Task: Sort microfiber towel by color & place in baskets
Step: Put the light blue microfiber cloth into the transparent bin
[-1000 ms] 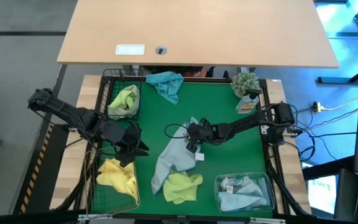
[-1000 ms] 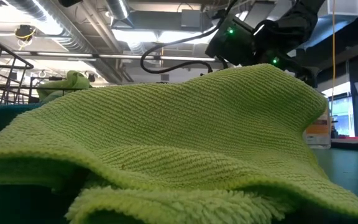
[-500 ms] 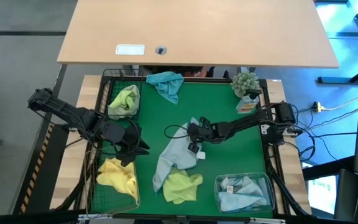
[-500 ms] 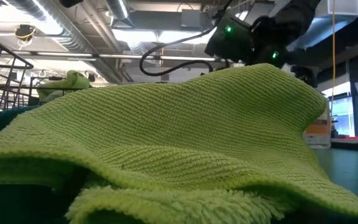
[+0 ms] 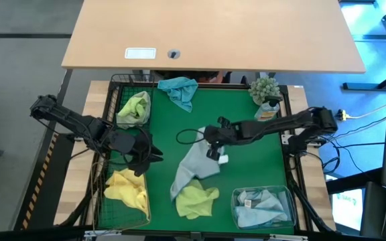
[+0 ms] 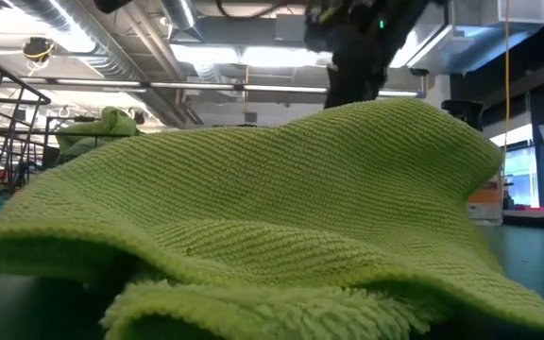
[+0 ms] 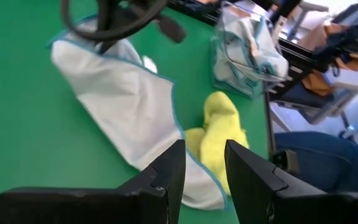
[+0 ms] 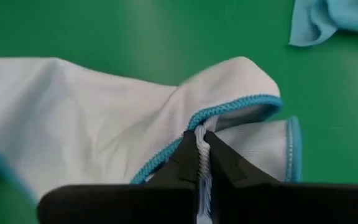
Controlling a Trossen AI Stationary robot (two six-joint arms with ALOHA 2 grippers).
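Right gripper (image 5: 214,142) clamped near the hem of the pale blue towel (image 5: 194,167), mid-mat; in the right wrist view, a white, cord-like strip of it pinched between the fingers, blue-stitched edge (image 8: 232,109) beside it. Rest of the cloth trailing down and away from the pincer, lower end lying on the green mat (image 5: 246,100) and overlapping the lime-yellow towel (image 5: 196,199).

Judged light, limp, soft: likely to drape and swing when carried, no risk of breaking. Hem a sound place to hold, being doubled and stitched; a pinch on one corner means a long tail, apt to drag.

Chief hazard: that tail touching the lime-yellow towel just below the pincer, liable to pull it along. Clear plastic tub (image 5: 263,206), already holding pale blue cloth, below and to the arm's side of the pincer, well apart; probable destination. Teal towel (image 5: 179,91) beyond the pincer toward the far edge. Potted plant (image 5: 267,94) near the right arm's forearm, worth avoiding on a swing. Copper wire basket (image 5: 127,191) with a yellow towel and black wire basket (image 5: 133,107) with a green one across the mat.

Left gripper (image 7: 204,168) hovering beside the copper basket, fingers spread, holding nothing.
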